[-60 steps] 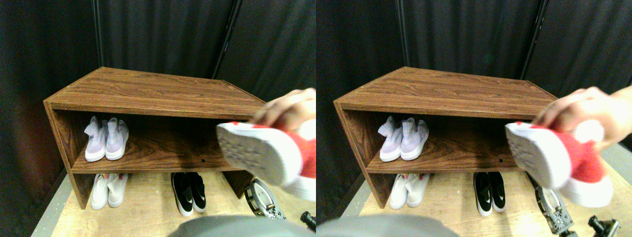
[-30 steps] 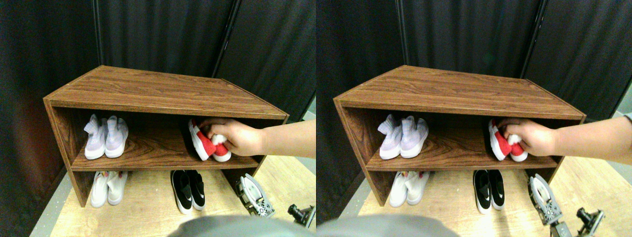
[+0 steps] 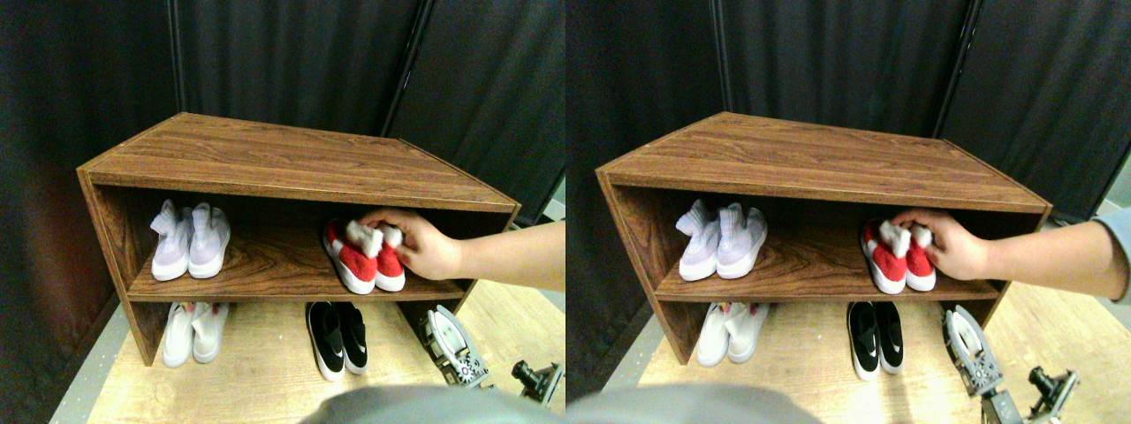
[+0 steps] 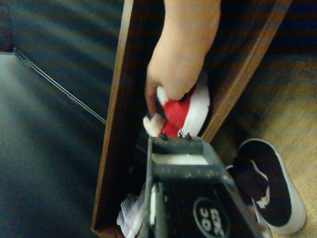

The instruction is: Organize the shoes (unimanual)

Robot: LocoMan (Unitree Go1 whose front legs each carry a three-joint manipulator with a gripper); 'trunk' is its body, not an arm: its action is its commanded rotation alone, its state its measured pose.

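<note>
Two red shoes (image 3: 364, 258) now sit soles-down and side by side near the right end of the rack's (image 3: 265, 163) middle shelf; half a second ago both were held tipped on edge there, so the pair is being reset for another try; a person's hand (image 3: 426, 247) rests on the fluffy cuffs, fingers curled over them; toes point to the shelf's front edge, long axes running front to back; the right gripper (image 3: 455, 346) waits low by the rack's right foot, its opening not readable.

Wrist view: hand (image 4: 181, 59) on red shoes (image 4: 181, 113) inside the rack; black shoes (image 4: 267, 191) lie on the floor beside the jaw.
</note>
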